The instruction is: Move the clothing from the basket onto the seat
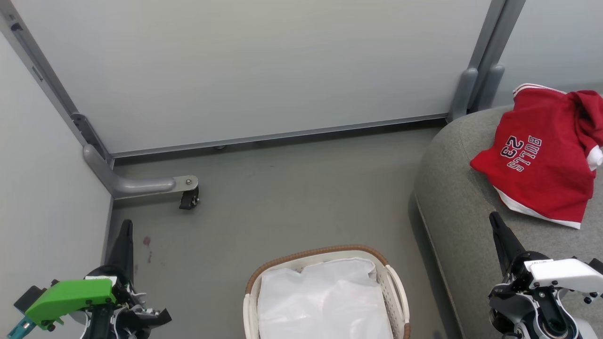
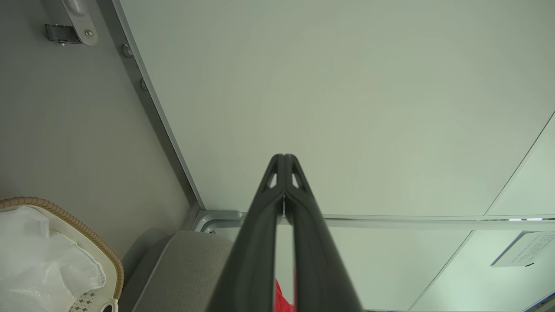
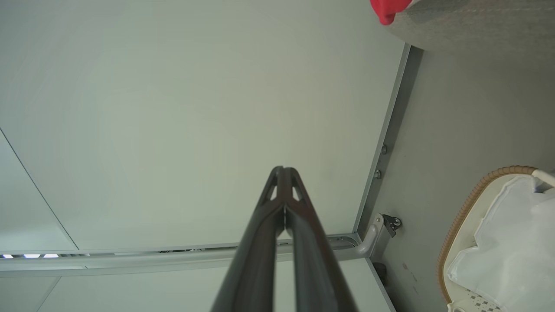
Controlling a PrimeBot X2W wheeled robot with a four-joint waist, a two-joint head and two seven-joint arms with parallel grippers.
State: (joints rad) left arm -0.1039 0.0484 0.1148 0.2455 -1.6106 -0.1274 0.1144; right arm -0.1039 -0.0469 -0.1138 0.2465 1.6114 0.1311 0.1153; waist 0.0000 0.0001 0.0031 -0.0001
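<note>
Head view: clothing (image 1: 541, 179) perhaps partly off-frame

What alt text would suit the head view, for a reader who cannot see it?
Red clothing printed "BULLS 23" lies on the grey couch at right, and the white basket on the floor holds a white sheet. The left tool and the right tool are shut and empty.

**One of Most Things, Two Grippers**

One basket (image 1: 325, 252), with one white sheet (image 1: 325, 301) in it. One couch (image 1: 452, 202). One heap of red clothing (image 1: 537, 160); how many pieces are bunched in it cannot be told. One caster wheel (image 1: 189, 199). Two grippers, the left gripper (image 1: 126, 223) and the right gripper (image 1: 493, 216), each with two fingers.
</note>
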